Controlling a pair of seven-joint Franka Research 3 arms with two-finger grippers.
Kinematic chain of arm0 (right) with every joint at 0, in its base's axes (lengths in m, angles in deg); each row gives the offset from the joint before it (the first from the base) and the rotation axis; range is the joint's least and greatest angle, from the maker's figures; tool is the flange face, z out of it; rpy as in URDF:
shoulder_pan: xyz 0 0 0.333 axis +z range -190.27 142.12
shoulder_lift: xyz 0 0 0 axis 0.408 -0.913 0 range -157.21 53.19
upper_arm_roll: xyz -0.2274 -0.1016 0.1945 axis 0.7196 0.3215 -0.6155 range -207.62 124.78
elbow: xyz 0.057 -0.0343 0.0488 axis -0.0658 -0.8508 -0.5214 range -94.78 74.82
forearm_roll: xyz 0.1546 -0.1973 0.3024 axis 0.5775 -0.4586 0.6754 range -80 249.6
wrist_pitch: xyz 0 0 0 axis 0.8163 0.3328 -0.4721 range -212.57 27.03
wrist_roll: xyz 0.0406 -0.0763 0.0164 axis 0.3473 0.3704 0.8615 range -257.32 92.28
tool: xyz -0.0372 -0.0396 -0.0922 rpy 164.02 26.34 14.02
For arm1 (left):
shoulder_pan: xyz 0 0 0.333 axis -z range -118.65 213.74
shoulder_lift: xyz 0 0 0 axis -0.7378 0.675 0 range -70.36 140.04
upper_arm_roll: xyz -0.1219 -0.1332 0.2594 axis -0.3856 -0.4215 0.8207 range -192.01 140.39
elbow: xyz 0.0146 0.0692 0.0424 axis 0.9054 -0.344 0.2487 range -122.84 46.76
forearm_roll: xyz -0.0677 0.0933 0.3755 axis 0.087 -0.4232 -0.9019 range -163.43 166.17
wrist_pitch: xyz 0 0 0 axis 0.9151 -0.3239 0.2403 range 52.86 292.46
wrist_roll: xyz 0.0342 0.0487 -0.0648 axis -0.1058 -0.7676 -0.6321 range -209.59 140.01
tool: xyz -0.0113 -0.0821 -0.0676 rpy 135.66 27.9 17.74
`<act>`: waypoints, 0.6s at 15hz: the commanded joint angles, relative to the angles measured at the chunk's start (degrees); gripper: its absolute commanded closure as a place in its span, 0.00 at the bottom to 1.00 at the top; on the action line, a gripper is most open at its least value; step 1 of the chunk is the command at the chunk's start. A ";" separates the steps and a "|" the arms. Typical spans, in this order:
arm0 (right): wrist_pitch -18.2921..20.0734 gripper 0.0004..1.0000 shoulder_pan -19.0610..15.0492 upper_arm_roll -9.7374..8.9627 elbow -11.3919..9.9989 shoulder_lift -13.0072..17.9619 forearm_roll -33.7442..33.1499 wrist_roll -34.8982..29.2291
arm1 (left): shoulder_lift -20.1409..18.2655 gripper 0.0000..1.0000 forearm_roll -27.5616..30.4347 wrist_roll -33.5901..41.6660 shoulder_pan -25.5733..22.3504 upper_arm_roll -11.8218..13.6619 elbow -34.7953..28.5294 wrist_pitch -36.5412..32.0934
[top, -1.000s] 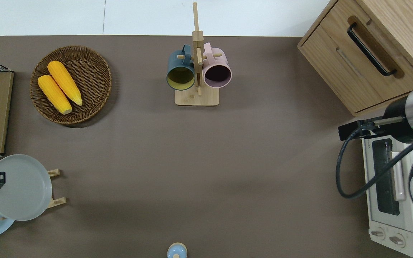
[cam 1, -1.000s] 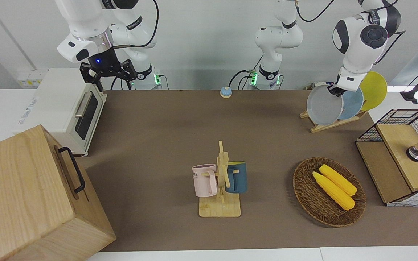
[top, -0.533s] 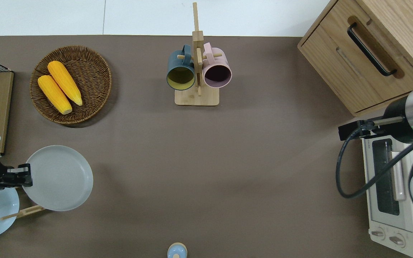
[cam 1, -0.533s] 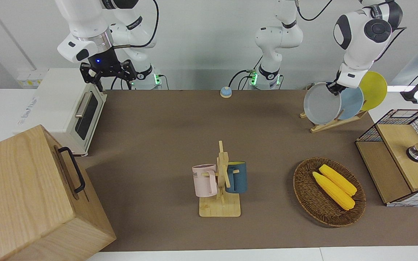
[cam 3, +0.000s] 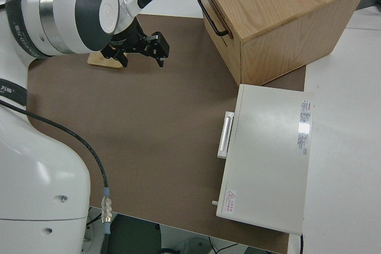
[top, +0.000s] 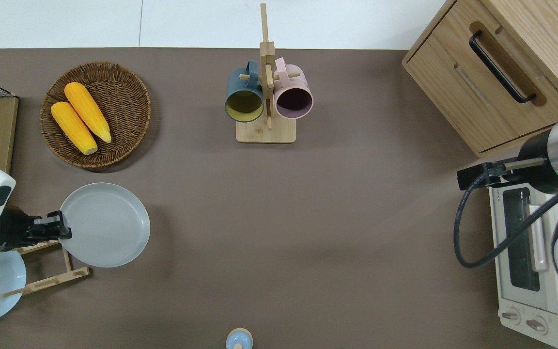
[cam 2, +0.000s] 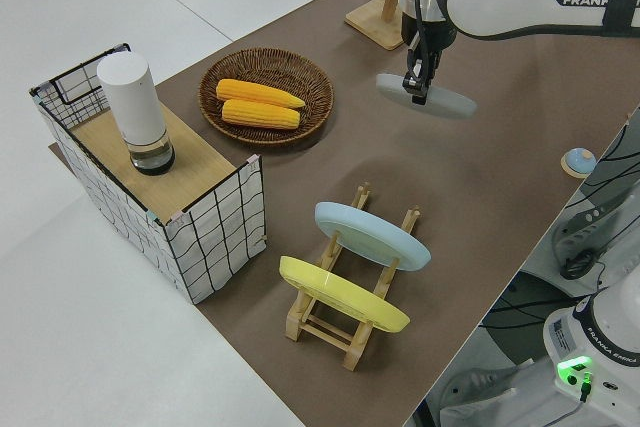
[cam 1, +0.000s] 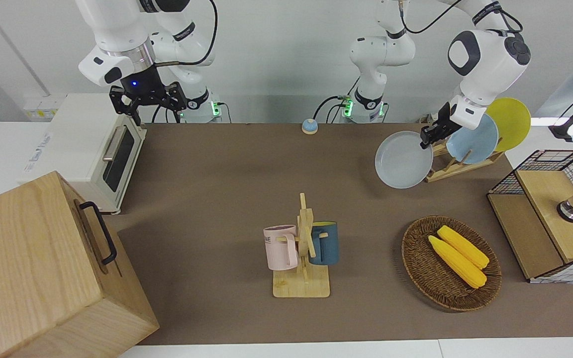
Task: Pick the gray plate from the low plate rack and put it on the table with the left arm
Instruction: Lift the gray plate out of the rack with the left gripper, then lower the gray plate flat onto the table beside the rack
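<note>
- Pick looks done: left end effector (top: 61,227) is clamped on the rim of the gray plate (top: 104,225); plate is out of the low plate rack (top: 49,274) & up in the air, roughly level w/ a slight tilt, per the left side view
- Plate hangs over bare brown surface (top: 279,218) near the left arm's end, just beside the rack; light blue plate (cam 1: 474,139) & yellow plate (cam 1: 513,122) sit in the rack slots
- Left to do, as I judge it: lower plate flat onto the surface, let go, pull arm back; so approx. halfway or a bit more
- Right arm parked; right end effector (cam 1: 147,99) spread wide, holding nothing
</note>
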 commanded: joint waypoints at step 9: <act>0.98 0.02 -1.50 -1.38 0.59 0.11 -0.12 -0.80 | -5.43 1.00 1.00 -0.72 -0.42 -5.42 -17.76 9.23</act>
